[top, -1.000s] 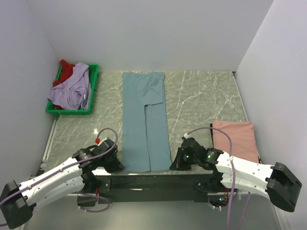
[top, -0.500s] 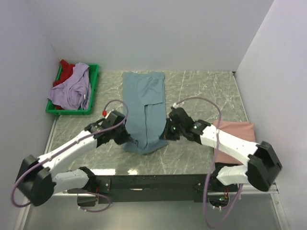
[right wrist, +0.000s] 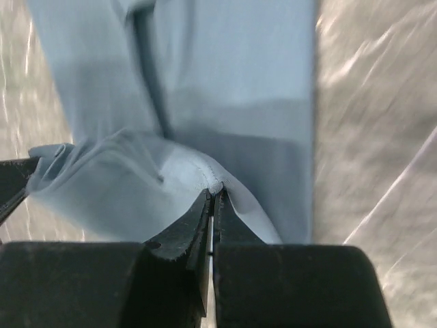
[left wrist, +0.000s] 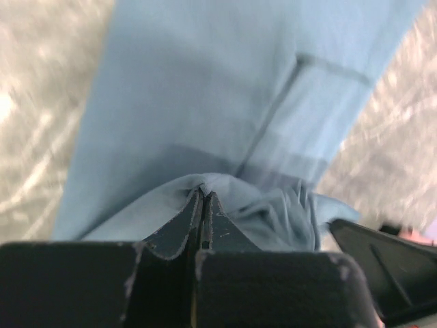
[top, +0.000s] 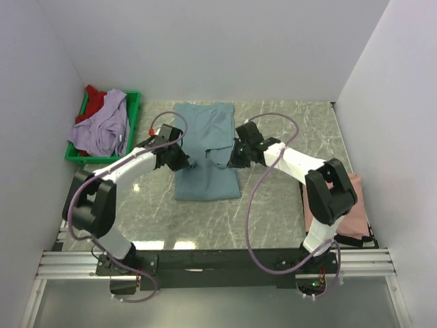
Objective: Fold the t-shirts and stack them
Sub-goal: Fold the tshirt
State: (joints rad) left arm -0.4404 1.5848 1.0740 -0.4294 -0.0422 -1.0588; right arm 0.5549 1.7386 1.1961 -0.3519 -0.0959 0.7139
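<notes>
Since half a second ago both arms have carried the near hem of the grey-blue t-shirt (top: 207, 183) farther up the tabletop (top: 273, 205), so the cloth now lies doubled over itself, with its fold as the near edge. I see the left gripper (top: 183, 158) pinched tight on a bunched bit of the hem at the shirt's left side; in the left wrist view its two fingers meet with only cloth between them. The right gripper (top: 233, 156) is clamped the same way on the hem at the right side, the fabric peaking up between its closed tips. The shirt sits in the middle of the tabletop, its far end flat near the back wall. A salmon pink t-shirt (top: 358, 199) lies folded at the right edge, partly behind the right arm. In the green tray (top: 136, 113) at the far left, a lavender t-shirt (top: 102, 130) is heaped over a red t-shirt (top: 95, 100).
</notes>
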